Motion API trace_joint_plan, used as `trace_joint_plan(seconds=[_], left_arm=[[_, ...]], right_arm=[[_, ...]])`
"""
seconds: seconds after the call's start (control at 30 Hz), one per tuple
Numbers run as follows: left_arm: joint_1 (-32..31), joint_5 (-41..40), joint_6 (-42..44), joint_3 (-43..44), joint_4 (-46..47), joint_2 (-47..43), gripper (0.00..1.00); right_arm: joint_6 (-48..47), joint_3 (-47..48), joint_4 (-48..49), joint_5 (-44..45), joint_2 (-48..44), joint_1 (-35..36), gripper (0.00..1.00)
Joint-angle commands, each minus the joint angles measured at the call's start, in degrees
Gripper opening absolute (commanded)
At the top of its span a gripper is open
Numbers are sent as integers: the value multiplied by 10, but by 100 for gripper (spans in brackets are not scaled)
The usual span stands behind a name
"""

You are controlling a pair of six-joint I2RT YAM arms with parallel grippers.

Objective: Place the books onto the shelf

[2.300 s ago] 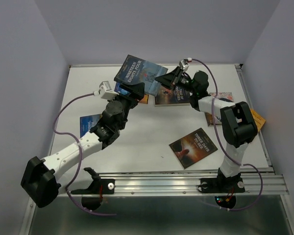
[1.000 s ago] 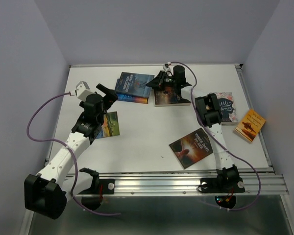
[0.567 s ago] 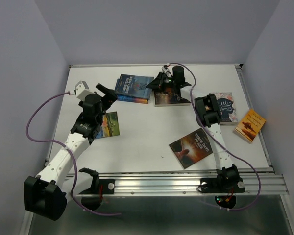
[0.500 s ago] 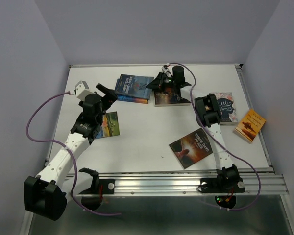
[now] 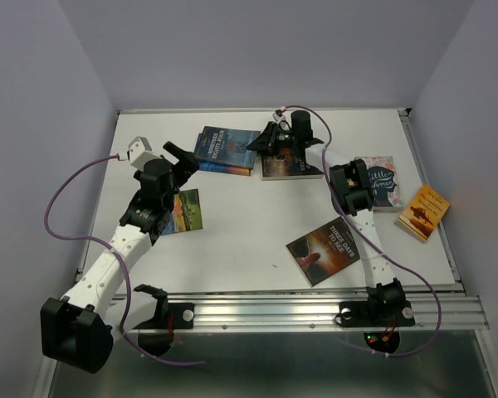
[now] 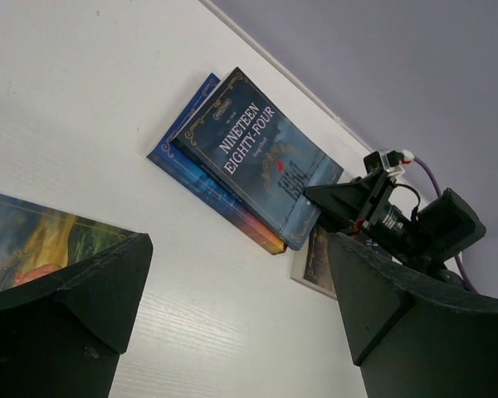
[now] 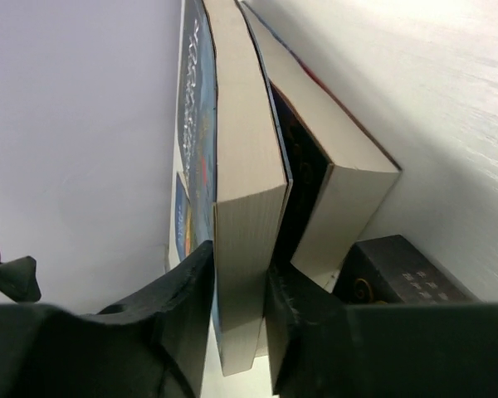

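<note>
The dark blue book [image 5: 227,145] titled Nineteen Eighty-Four [image 6: 257,153] lies flat on a second blue book [image 6: 203,178] at the back of the table. My right gripper [image 5: 261,143] has loosened around its right edge. In the right wrist view its page block [image 7: 245,166] sits loosely between the fingers [image 7: 183,307], beside the lower book [image 7: 332,157]. My left gripper [image 5: 178,157] hangs open and empty above a landscape-cover book [image 5: 183,211]. More books lie flat: a dark one [image 5: 290,163], a brown one [image 5: 326,249], a floral one [image 5: 380,181] and an orange one [image 5: 423,211]. The shelf is out of view.
Grey walls close in the white table [image 5: 249,224] at the back and on both sides. A metal rail [image 5: 315,307] runs along the near edge by the arm bases. A purple cable [image 5: 75,191] loops off the left arm.
The dark blue book, held up in the air before, has come down onto the other blue book. My left arm has pulled back to the left. Over the last second almost nothing moves.
</note>
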Motion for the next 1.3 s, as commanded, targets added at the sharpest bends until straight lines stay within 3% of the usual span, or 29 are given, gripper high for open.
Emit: trace_joint_plan(seconds=[0.0, 0.07, 0.37, 0.7, 0.87, 1.27], left_arm=[[5, -1, 22, 12, 13, -2, 99], [5, 0, 27, 16, 11, 1, 99], [6, -4, 34, 20, 10, -6, 99], [6, 0, 29, 19, 10, -14, 99], [7, -2, 29, 16, 11, -20, 99], [7, -2, 29, 9, 10, -24, 99]], right_arm=[[-84, 20, -83, 23, -6, 19, 39], [-114, 21, -135, 51, -17, 19, 52], [-188, -16, -212, 195, -96, 19, 63], [-247, -28, -284, 328, -154, 30, 85], [-263, -30, -300, 356, -173, 36, 86], [-278, 20, -303, 337, -134, 71, 75]])
